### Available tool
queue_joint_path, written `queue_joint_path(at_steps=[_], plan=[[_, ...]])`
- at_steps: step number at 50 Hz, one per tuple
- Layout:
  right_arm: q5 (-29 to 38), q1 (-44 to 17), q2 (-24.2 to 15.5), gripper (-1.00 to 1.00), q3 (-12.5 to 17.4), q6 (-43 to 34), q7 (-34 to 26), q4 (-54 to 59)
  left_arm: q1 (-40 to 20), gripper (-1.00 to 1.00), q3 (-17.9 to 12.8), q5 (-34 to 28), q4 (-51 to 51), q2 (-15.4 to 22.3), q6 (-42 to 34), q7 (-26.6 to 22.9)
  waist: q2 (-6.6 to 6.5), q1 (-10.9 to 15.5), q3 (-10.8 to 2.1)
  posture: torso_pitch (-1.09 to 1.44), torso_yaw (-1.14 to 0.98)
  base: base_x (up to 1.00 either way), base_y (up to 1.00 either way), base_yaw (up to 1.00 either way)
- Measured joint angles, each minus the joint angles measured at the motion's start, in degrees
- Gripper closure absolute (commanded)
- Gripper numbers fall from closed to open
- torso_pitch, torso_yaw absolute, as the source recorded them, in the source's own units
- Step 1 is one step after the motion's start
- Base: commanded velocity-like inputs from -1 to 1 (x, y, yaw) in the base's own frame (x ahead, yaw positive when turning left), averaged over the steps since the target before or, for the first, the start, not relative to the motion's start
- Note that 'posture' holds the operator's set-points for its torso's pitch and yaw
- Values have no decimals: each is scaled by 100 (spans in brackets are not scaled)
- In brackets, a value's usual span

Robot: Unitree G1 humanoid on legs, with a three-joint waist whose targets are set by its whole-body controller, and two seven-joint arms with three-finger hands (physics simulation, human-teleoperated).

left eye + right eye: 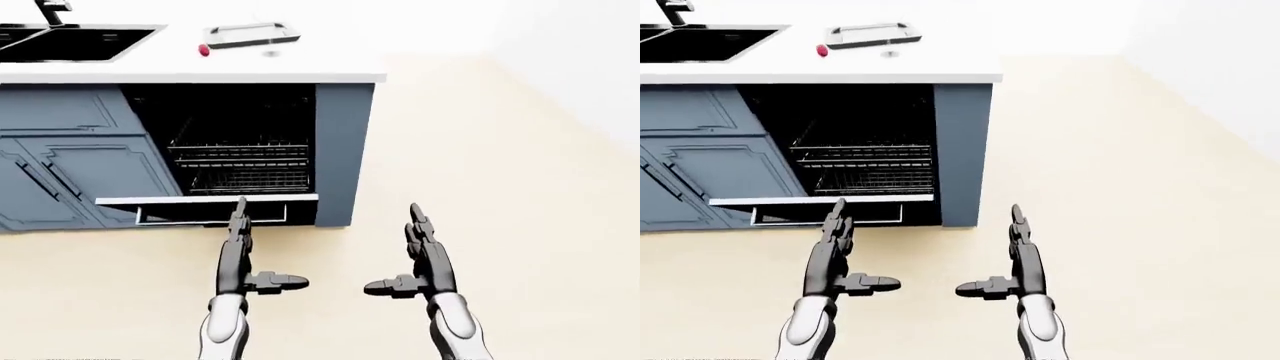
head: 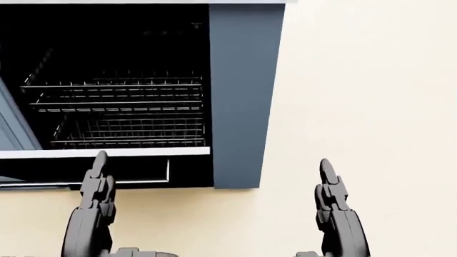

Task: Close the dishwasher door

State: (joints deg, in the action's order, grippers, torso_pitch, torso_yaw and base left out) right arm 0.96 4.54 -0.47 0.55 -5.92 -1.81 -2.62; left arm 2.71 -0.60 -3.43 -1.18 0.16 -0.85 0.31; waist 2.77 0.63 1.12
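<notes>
White counter [image 1: 300, 64] over blue cabinets [image 1: 70, 150], beige floor [image 1: 500, 187].

The dishwasher door [image 1: 205, 200] hangs open, racks [image 1: 240, 165] showing inside. The left robot hand [image 1: 238, 247], fingers spread, is still short of its edge; the right robot hand [image 1: 422, 259] is open over the floor [image 1: 520, 187]. A sink [image 1: 75, 41] sits in the surface [image 1: 330, 64].

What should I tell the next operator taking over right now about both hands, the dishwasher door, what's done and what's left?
Left hand: open, fingertips still short of the door's outer edge, gripping nothing.
Right hand: open, empty, over bare floor beside the cabinet.
Dishwasher door: partly dropped open, racks showing inside, under the counter.
Done: hands brought up, not yet at the door.
Left: get under the edge and swing it up shut.
</notes>
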Motion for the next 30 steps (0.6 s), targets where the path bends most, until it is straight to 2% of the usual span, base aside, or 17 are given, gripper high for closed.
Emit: queue_joint_path(at_steps=[3,9,13,14,16,20,22,24,25,27,30], plan=[[-9,59,-21,-100,104,-25,35,97,56,-100,127,12,25,-23,-36,-46,-32,-66,84,0,0,0,-62,0],[-40,-8,0,-100,36,94,1,201,56,-100,73,1,-55,-3,-33,-30,-425,0,184,0,0,0,-61,0],[-52,-19,-2,-100,41,131,-14,269,58,-100,87,-2,-89,-7,-9,-22,-612,20,140,0,0,0,-35,0],[-52,-13,3,-100,44,131,-10,244,53,-100,87,-2,-84,-2,-5,-22,-619,-20,111,0,0,0,0,0],[-39,11,5,-100,21,130,-2,231,75,-100,78,-2,-44,-4,-5,-21,-548,-105,113,0,0,0,0,0],[-22,77,2,-100,19,43,1,165,98,-100,104,3,-11,-13,-72,-33,-214,-163,113,0,0,0,0,0],[-21,53,2,-100,24,34,7,114,93,-100,118,2,-48,-17,-72,-38,-91,-174,101,0,0,0,0,0],[-14,28,1,-100,14,50,13,89,84,-100,136,1,-86,-22,-59,-44,-25,-164,62,0,0,0,-13,0],[-13,27,-2,-100,13,48,13,78,80,-100,151,0,-111,-27,-57,-49,-39,-143,28,0,0,0,-44,0],[-7,8,-5,-100,4,35,10,29,69,-100,163,-1,-174,-31,-24,-52,-220,-113,62,0,0,0,-64,0],[5,-18,6,-100,-35,6,1,-57,74,-100,144,-5,-179,-20,34,-45,-616,-122,262,0,0,0,-85,0]])
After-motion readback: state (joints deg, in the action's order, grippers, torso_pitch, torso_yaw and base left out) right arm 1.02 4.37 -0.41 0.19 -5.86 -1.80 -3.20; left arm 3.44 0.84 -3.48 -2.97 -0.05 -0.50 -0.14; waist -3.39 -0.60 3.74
